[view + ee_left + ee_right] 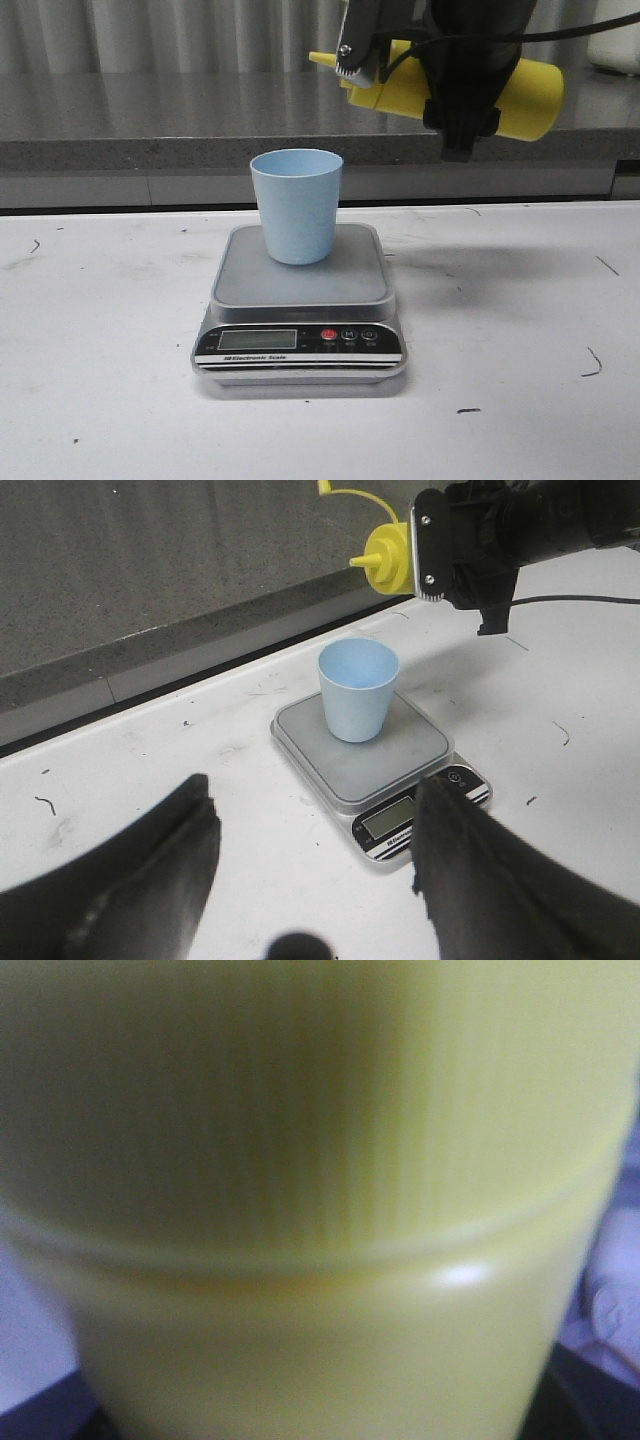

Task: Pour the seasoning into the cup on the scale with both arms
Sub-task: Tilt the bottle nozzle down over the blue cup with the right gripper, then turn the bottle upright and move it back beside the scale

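The pale blue cup (296, 205) stands upright on the platform of the silver scale (240, 282). High above and to the right of it, my right gripper (457, 95) is shut on the yellow seasoning bottle (525, 95). The bottle lies nearly level, with its nozzle (320, 59) pointing left over the cup's right side. In the left wrist view the cup (358, 690), the scale (405, 765) and the bottle's nozzle end (385, 558) show ahead of my left gripper (315, 800). That gripper is open, holds nothing and hangs high over the table. The bottle (320, 1200) fills the right wrist view.
The white table (100, 400) carries small dark scuff marks. A grey stone ledge (150, 120) runs along the back. A white object (615, 40) sits on it at the far right. The bottle's cap strap (340, 492) hangs loose by the nozzle.
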